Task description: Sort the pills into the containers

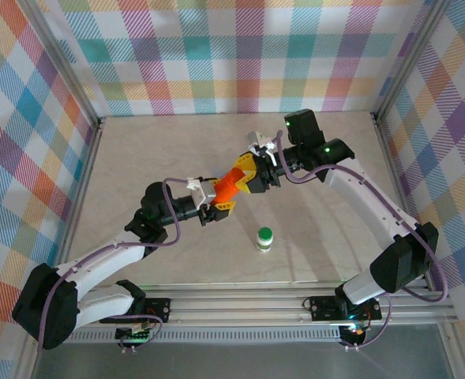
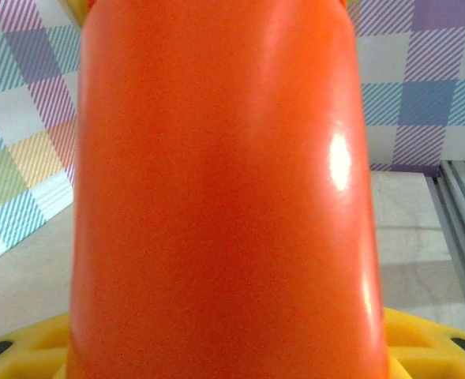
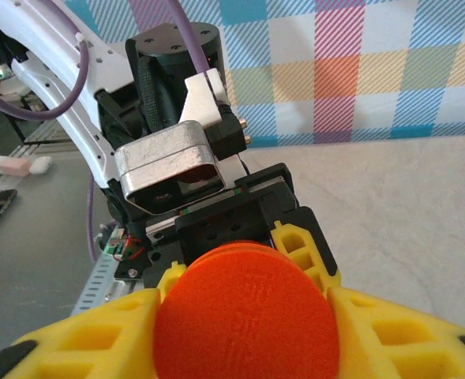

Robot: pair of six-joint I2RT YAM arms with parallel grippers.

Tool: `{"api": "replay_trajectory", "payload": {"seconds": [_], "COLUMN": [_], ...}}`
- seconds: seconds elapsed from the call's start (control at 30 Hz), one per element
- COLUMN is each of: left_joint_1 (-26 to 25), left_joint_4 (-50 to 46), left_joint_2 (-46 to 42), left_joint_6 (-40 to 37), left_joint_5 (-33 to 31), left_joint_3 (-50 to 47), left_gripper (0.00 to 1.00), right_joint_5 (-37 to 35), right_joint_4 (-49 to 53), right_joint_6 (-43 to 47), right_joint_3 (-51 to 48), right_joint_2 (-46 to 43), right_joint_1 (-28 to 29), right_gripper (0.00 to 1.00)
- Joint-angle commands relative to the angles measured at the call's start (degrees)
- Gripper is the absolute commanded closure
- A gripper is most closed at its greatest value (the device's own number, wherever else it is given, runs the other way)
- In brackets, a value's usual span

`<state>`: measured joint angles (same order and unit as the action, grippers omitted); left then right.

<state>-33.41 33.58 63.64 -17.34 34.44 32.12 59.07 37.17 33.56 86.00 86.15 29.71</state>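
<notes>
Left tool (image 1: 223,199), right tool (image 1: 250,177), orange bottle (image 1: 234,184) between

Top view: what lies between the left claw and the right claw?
The orange bottle, gripped by the left claw and the right claw; the top view shows it.

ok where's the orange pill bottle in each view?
Top external: orange pill bottle at centre, between left gripper and right gripper.
Left wrist: the bottle centre, close up, side wall running top to bottom.
Right wrist: the bottle bottom centre, round end facing camera.
Shared landmark: plaid wall behind.
</notes>
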Motion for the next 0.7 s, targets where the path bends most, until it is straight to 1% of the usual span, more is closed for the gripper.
{"api": "replay_trajectory", "payload": {"seconds": [0.0,0.07,0.17,0.3,0.33,0.37,0.47,0.53,0.57,0.67], "left_joint_1": [0.19,0.19,0.19,0.03,0.01,0.01,-0.47,-1.10,-1.44,-2.25], "left_joint_4": [2.79,2.50,2.32,1.66,1.57,1.57,1.74,1.79,1.84,1.14], "left_joint_2": [-0.71,-0.71,-0.78,-0.74,-0.78,-0.63,-0.49,-0.45,-0.47,-0.73], "left_joint_6": [-0.68,-0.92,-1.61,-3.36,-3.79,-4.27,-4.63,-4.64,-4.77,-5.24], "left_joint_5": [0.44,-0.53,-1.80,-4.61,-5.20,-5.52,-5.43,-5.66,-5.83,-6.37], "left_joint_3": [2.99,3.29,3.65,4.16,4.18,4.18,4.03,3.92,3.83,3.65], "left_gripper": [1.00,1.00,1.00,1.00,1.00,1.00,1.00,1.00,1.00,1.00], "right_joint_5": [-1.90,-3.47,-8.68,-22.89,-27.40,-31.03,-44.22,-46.12,-47.45,-48.83], "right_joint_4": [-2.32,-4.63,-7.14,-9.34,-9.56,-9.32,-6.19,-5.92,-6.03,-8.65], "right_joint_6": [-5.90,-10.72,-19.31,-34.89,-39.58,-44.40,-57.65,-60.95,-62.86,-67.19], "right_joint_3": [-2.95,-4.62,-6.28,-6.96,-6.85,-6.50,-4.60,-3.29,-2.80,-2.26], "right_joint_2": [-0.81,-1.80,-2.89,-3.83,-4.02,-4.00,-3.38,-2.77,-2.53,-1.93], "right_joint_1": [0.90,1.48,3.04,6.56,7.10,7.28,7.40,7.68,7.88,8.25], "right_gripper": [0.64,0.68,0.68,0.69,0.72,0.73,0.71,0.71,0.73,0.75]}}
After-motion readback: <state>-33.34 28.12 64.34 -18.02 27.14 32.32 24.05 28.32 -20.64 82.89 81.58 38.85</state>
